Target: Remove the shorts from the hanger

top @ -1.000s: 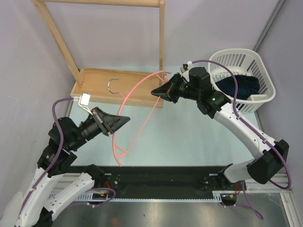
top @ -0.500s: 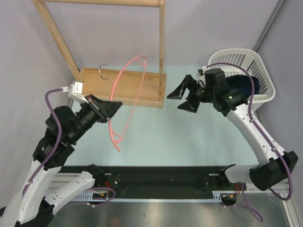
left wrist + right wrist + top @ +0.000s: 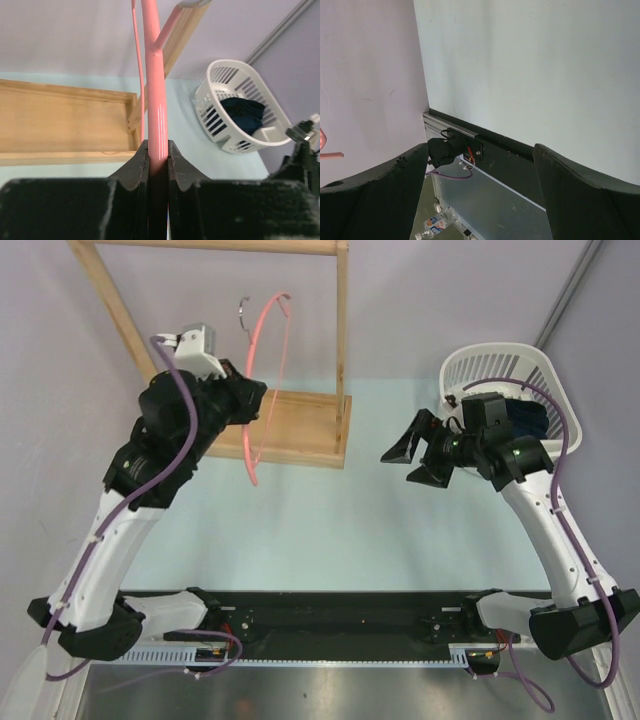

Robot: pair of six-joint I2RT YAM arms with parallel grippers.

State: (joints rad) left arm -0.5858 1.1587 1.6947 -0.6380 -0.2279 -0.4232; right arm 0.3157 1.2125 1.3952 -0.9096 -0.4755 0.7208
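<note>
The left arm reached high beside the wooden rack [image 3: 342, 320], its claw [image 3: 156, 150] clamped on the upright pink hanger [image 3: 154, 75]. The right arm bent above the surface [image 3: 330, 530], its claw [image 3: 408, 465] spread wide, holding nothing. The navy shorts [image 3: 525, 420] lay in the white basket [image 3: 500, 352].

Probably lab: walled robot table [image 3: 330, 530].

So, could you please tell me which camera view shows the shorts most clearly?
The left wrist view: the shorts lie bundled in the white basket, unobstructed. The top external view shows only a dark patch of them, partly covered by the right arm. The right wrist view shows none of them.
</note>
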